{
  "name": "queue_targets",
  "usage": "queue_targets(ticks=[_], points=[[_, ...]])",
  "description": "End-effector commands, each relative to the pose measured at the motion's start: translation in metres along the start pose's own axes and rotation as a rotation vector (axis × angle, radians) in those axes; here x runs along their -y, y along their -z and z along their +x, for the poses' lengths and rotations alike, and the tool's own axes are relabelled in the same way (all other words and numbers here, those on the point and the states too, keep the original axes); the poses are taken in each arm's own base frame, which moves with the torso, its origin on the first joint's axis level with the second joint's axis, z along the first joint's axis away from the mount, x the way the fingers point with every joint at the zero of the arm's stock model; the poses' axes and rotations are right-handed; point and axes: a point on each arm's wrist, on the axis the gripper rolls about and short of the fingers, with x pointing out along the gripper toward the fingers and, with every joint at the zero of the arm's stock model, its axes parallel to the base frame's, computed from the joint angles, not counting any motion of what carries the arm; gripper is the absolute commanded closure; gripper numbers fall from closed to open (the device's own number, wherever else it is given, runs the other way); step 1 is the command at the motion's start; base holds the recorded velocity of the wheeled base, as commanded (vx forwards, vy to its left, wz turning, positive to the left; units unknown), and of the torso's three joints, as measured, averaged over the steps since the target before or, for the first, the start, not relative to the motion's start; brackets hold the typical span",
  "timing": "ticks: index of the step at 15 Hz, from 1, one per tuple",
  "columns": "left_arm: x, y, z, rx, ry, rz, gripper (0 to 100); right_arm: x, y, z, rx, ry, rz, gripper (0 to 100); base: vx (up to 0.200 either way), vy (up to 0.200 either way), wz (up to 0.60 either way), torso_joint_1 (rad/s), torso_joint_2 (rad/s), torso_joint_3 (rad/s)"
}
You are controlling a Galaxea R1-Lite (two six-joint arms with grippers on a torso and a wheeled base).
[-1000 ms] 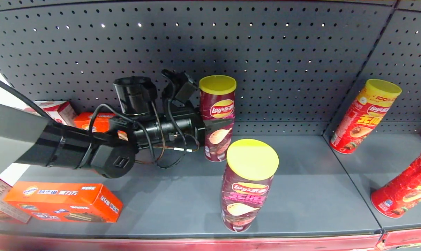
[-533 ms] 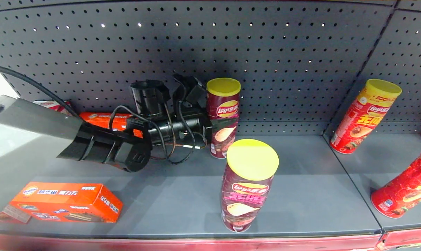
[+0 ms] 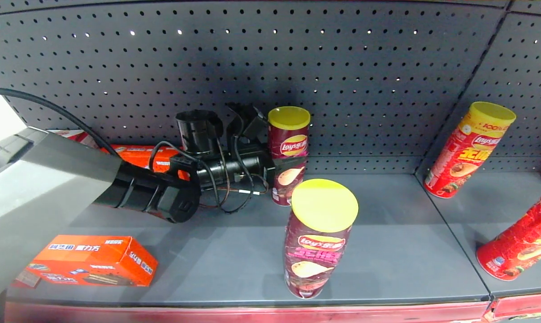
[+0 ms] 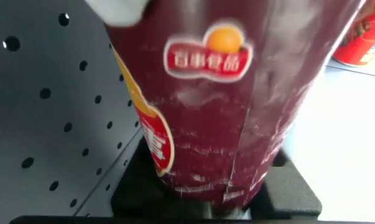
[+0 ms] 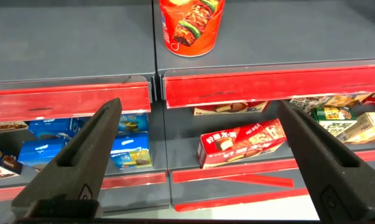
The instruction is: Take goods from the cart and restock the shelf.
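A maroon chip can with a yellow lid stands upright close to the pegboard at the back of the grey shelf. My left gripper is opening around its lower half, reaching in from the left. The left wrist view has the same can up close, between the dark fingers of the left gripper. A second maroon can stands nearer the front edge. My right gripper hangs open and holds nothing, low in front of the red shelf edge.
Two red chip cans lean on the right bay. An orange box lies at the front left, another at the back left behind the arm. Below, boxed snacks fill lower shelves.
The left arm has carried the maroon can right and back toward the pegboard, and lower onto the shelf. The front can and the red cans have not moved.
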Motion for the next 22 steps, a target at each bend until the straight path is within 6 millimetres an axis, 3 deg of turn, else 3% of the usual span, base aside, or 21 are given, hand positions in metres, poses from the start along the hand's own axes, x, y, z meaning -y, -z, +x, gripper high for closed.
queue_targets(ticks=[1,3,7,10,22], points=[[0.0,-0.001,-0.001,-0.002,-0.001,0.002,0,0.0,0.0,0.0,-0.003,0.0,0.0,0,0.0,0.0,0.0,0.0,0.0,0.0],[0.003,0.002,-0.004,-0.02,-0.003,-0.01,0,0.0,0.0,0.0,-0.005,0.0,0.0,0,0.0,0.0,0.0,0.0,0.0,0.0],[0.018,-0.014,-0.025,-0.042,-0.021,-0.026,0,0.0,0.0,0.0,-0.003,0.0,0.0,0,0.0,0.0,0.0,0.0,0.0,0.0],[0.031,-0.021,-0.04,-0.126,-0.138,-0.047,0,0.0,0.0,0.0,-0.003,0.0,0.0,0,0.0,0.0,0.0,0.0,0.0,0.0],[0.02,-0.014,-0.046,-0.224,-0.364,0.004,0,0.0,0.0,0.0,-0.003,0.0,0.0,0,0.0,0.0,0.0,0.0,0.0,0.0]])
